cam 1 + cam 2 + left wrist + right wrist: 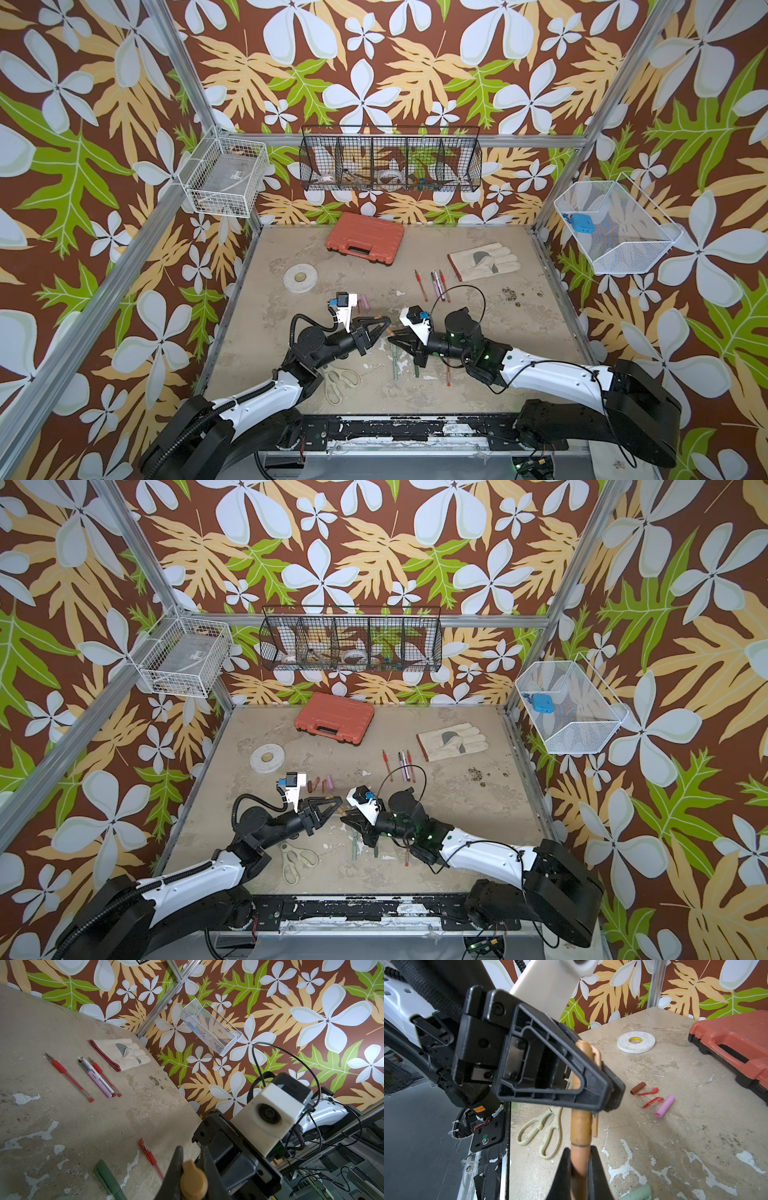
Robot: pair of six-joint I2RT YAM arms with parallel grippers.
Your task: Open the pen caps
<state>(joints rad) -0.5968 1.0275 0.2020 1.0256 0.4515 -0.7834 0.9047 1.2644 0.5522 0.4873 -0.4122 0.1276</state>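
At the middle of the bench [498, 332], the gold pen cap [581, 1126] is clamped by the left end effector [389, 321], brought in from 8 o'clock. The copper pen body [578, 1160] is pinched by the right end effector [390, 338] from 4 o'clock. A brown cap [638, 1087], two red caps [648, 1091] and a pink cap [665, 1108] are laid toward 11 o'clock of that grip.

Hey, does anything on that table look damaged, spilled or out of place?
Yes. The beige tabletop is worn: white chipped patches scar its near half. A scatter of dark specks, like spilled crumbs, lies toward the right side, just nearer than the pale leather work glove.
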